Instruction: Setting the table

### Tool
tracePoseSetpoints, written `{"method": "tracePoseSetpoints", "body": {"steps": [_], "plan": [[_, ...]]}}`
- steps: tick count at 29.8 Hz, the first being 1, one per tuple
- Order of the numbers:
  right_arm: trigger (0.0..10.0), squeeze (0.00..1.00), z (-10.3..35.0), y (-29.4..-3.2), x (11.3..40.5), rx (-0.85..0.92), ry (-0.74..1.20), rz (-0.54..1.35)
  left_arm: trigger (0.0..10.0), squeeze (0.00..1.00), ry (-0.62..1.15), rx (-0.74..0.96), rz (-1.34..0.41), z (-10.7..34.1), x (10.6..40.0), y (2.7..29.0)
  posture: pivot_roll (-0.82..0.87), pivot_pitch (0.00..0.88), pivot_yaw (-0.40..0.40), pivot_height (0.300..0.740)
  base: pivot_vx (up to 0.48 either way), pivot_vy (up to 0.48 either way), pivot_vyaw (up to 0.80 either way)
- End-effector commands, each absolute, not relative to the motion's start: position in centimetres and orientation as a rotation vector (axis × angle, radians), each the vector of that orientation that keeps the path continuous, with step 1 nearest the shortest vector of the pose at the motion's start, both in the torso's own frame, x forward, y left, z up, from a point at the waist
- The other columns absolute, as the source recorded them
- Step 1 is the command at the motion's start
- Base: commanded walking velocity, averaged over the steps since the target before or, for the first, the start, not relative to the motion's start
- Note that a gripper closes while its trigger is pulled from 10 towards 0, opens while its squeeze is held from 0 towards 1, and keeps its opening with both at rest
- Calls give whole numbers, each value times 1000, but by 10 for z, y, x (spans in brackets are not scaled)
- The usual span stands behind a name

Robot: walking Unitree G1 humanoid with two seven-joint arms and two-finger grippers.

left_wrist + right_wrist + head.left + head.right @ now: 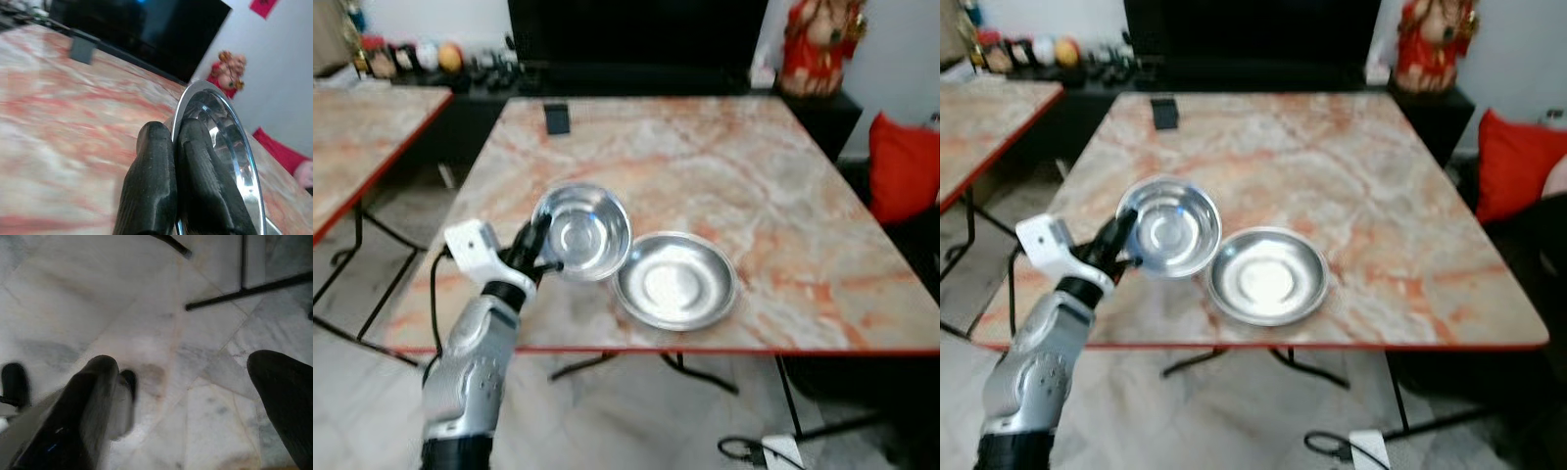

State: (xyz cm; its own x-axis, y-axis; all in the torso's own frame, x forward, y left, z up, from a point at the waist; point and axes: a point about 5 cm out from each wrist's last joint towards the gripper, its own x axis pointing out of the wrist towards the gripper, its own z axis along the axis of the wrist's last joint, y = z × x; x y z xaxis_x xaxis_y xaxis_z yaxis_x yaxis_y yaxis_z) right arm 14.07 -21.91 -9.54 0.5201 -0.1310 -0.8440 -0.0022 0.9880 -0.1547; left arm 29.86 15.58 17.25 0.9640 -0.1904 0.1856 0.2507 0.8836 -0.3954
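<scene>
A steel bowl point(582, 233) is held tilted above the marble table point(705, 157), its rim pinched by my left gripper point(540, 251), which is shut on it. In the left wrist view the two black fingers point(161, 186) press together on the bowl's rim point(225, 142). A second, wider steel dish point(674, 280) lies flat on the table just right of the held bowl, near the front edge. My right gripper point(190, 396) hangs open over the floor, with nothing between its fingers.
A small dark object point(557, 118) lies at the table's far left. A black TV point(636, 34) and a red figurine point(818, 44) stand behind. Another marble table point(362, 127) is to the left, a red cushion point(904, 166) to the right. Cables point(754, 450) lie on the floor.
</scene>
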Motion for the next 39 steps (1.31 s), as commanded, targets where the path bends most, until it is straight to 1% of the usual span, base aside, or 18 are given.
{"method": "tracePoseSetpoints", "body": {"steps": [1,3,4,5,10,17,31,36,39], "plan": [[10000,0,-94,-221,142,-147,1014,-83,10000,0,-147,-363,-247,176,300,165,-45,0,11,732,0,-390,0],[10000,0,-94,-221,142,-147,1014,-82,10000,0,-143,-342,-243,176,300,170,-45,0,11,732,0,-390,0],[10000,0,-94,-221,142,-148,1015,-80,10000,0,-135,-305,-229,175,302,179,-43,0,11,732,0,-379,0],[10000,0,-94,-221,142,-150,1016,-79,10000,0,-132,-295,-221,175,303,183,-44,0,12,732,0,-371,0],[10000,0,-94,-221,142,-148,1015,-81,10000,0,-105,-305,-182,171,305,191,-49,0,12,732,0,-123,0],[10000,0,-94,-222,143,-144,1012,-89,10000,0,-120,-356,-166,171,304,197,-48,0,9,732,0,0,0],[10000,0,-94,-222,144,-144,1015,-89,10000,0,-131,-361,-177,175,306,199,-49,0,5,732,0,0,0],[10000,0,-94,-222,143,-149,1030,-75,10000,0,-136,-373,-169,175,307,202,-45,0,4,732,250,0,-541],[10000,0,-94,-223,143,-161,1035,-70,10000,0,-133,-376,-172,174,307,201,-46,0,4,732,261,0,0]]}}
